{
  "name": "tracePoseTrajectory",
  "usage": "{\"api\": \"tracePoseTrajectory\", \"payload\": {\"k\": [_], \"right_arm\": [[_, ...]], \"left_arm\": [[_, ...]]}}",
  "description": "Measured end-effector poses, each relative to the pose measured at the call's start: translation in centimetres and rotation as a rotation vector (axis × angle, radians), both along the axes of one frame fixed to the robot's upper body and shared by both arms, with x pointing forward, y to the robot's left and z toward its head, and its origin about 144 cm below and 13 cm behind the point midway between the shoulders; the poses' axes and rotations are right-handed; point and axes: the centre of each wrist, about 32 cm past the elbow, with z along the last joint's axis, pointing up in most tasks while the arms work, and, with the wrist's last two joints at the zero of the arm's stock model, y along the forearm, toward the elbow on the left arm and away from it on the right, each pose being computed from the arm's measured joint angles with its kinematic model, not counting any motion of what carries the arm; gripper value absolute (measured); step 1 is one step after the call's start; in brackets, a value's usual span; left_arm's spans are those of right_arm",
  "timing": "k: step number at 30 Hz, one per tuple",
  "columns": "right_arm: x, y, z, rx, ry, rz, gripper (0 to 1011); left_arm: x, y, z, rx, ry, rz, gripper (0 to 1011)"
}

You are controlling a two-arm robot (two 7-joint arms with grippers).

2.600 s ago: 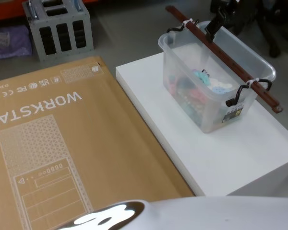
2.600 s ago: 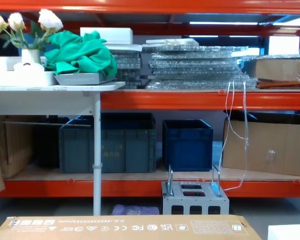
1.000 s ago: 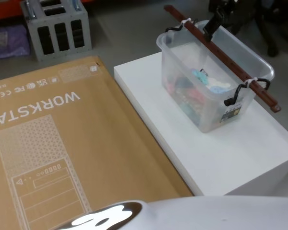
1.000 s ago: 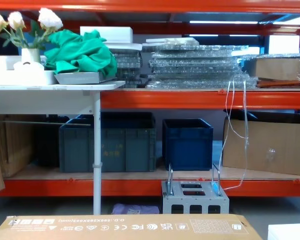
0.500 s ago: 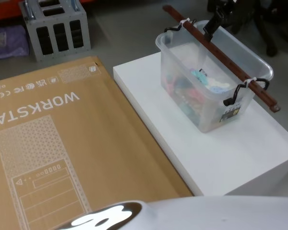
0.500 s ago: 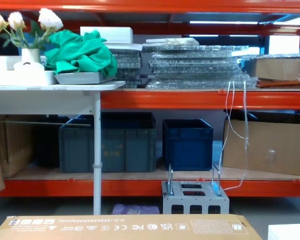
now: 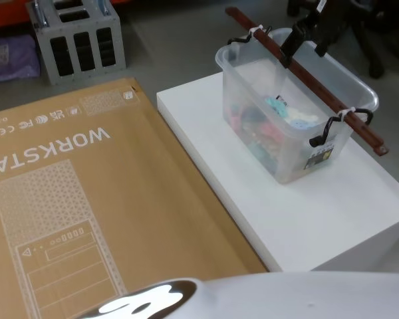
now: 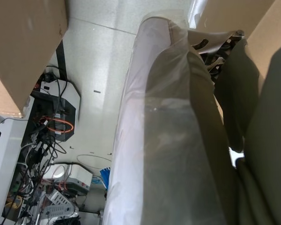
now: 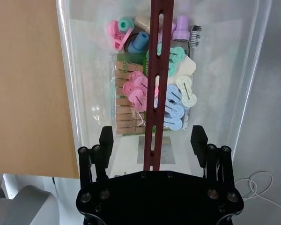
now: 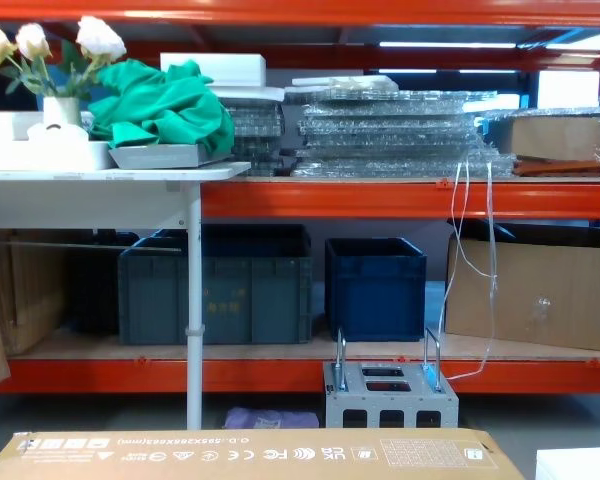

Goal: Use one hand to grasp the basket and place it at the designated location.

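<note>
Basket rests on the surface under the right gripper, whose wide-open jaws line up astride its bar, ready to clamp.

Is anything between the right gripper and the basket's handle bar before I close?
Nothing visible. The right gripper hangs open above the basket, a finger on each side of the brown bar across its top.

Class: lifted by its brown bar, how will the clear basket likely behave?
Probably light: the basket holds small pegs. Hung from the bar by hooks, it may swing. The right tool sits over the bar's middle stretch, so it should stay fairly level.
</note>
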Motion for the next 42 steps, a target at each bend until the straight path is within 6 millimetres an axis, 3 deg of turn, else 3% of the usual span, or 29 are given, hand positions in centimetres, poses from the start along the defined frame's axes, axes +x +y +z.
{"api": "tracePoseTrajectory", "payload": {"k": [29, 42], "right_arm": [[2.1, 1.2, -3.9, -0.018, 0.095, 0.009, 1000], [2.2, 0.8, -4.3, -0.018, 0.104, -0.004, 968]], "left_arm": [[0.0, 0.0, 0.0, 0.000, 0.000, 0.000, 0], [0.0, 0.0, 0.0, 0.000, 0.000, 0.000, 0]]}}
